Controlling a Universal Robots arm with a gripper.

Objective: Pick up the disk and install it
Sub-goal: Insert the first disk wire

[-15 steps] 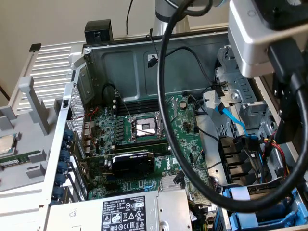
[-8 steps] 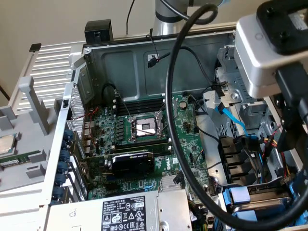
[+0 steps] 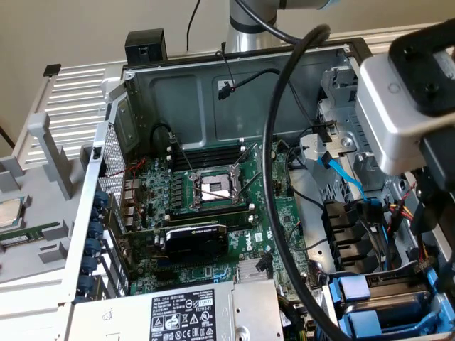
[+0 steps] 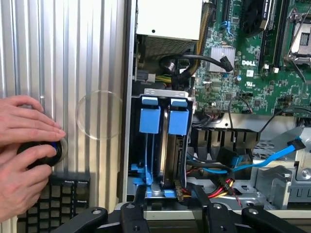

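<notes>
In the wrist view, a drive bay [image 4: 163,94] in the open computer case holds two blue plastic carriers [image 4: 149,119] side by side. The disk [image 4: 171,150] stands edge-on in the bay beside the second carrier tab [image 4: 178,121]; its label is hidden. My gripper [image 4: 170,193] hangs over the near end of the bay, open. Its black fingers [image 4: 140,196] straddle both slots and grip nothing. In the exterior view, the same blue carriers [image 3: 353,288] sit at the lower right of the case, under my wrist [image 3: 405,114].
A person's hands [image 4: 24,141] rest on a black round knob beside a keyboard [image 4: 58,201] on the ribbed metal table. The case holds the motherboard [image 3: 213,192], graphics card [image 3: 195,238], grey power-supply box [image 3: 178,312] and loose blue cables [image 4: 272,155]. A processor chip [image 3: 8,213] lies outside.
</notes>
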